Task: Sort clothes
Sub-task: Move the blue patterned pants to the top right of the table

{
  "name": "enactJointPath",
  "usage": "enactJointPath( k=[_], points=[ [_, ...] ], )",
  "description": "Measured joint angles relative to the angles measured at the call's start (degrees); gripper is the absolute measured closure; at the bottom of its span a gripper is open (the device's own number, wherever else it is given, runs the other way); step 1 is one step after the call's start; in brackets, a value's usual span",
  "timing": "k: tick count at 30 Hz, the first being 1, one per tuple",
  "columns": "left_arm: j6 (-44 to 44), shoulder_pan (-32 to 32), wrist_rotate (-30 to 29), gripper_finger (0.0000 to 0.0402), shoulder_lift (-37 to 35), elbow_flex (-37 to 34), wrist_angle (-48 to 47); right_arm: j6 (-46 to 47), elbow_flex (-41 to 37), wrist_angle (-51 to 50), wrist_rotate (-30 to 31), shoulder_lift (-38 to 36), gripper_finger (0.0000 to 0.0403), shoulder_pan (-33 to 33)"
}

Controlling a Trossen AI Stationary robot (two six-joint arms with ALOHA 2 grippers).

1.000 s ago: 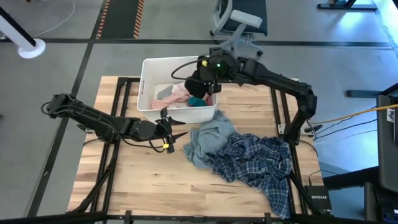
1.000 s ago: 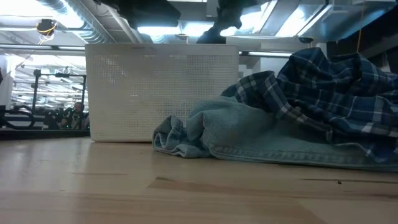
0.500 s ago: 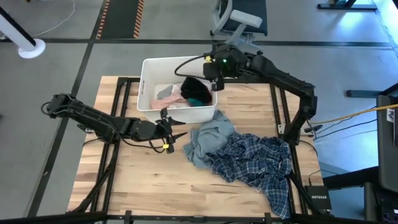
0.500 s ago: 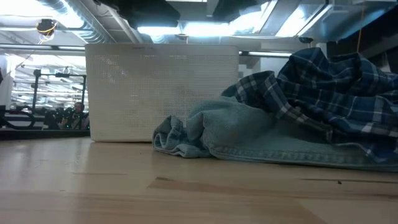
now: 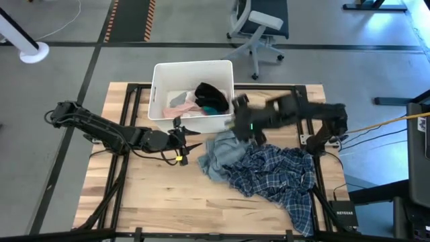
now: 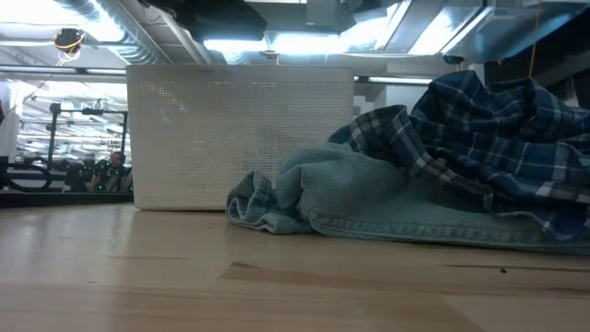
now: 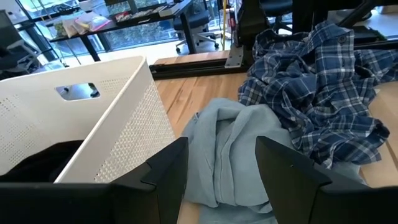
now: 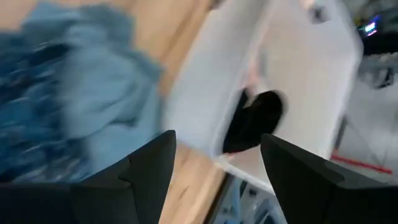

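We logged: white bin [image 5: 158,94] at table's [image 5: 161,195] back edge w/ black [image 5: 209,95], teal [image 5: 216,108], pink [image 5: 191,104] pieces inside. Grey-blue top [image 5: 225,151] beside bin, touching plaid shirt [image 5: 275,176]. Right gripper [image 5: 236,128] blurred over top near bin corner, fingers apart, empty. Left gripper [image 5: 190,144] raised by bin's front wall, fingers apart, empty.
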Motion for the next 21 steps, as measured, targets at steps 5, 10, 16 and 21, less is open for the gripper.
enactJointPath(
  k=[5, 10, 16, 21],
  points=[
    [-0.34, 0.02, 0.0, 0.0219, 0.0, 0.0, -0.45, 11.83, -5.12, -4.61, 4.81, -0.04, 0.0149, 9.47],
    [-0.97, 0.0, 0.0, 0.0219, 0.0, 0.0, -0.5, 20.64, -15.59, -4.7, 4.68, 0.13, 0.0149, 17.01],
    [-1.55, 0.01, -0.01, 0.0219, 0.0, 0.0, -0.58, 30.91, -29.85, -4.7, 0.82, 0.11, 0.0149, 23.18],
    [-1.65, 0.01, 0.0, 0.0219, 0.0, 0.0, -0.59, 38.49, -36.18, -5.53, -5.85, 0.13, 0.0149, 26.15]
  ],
)
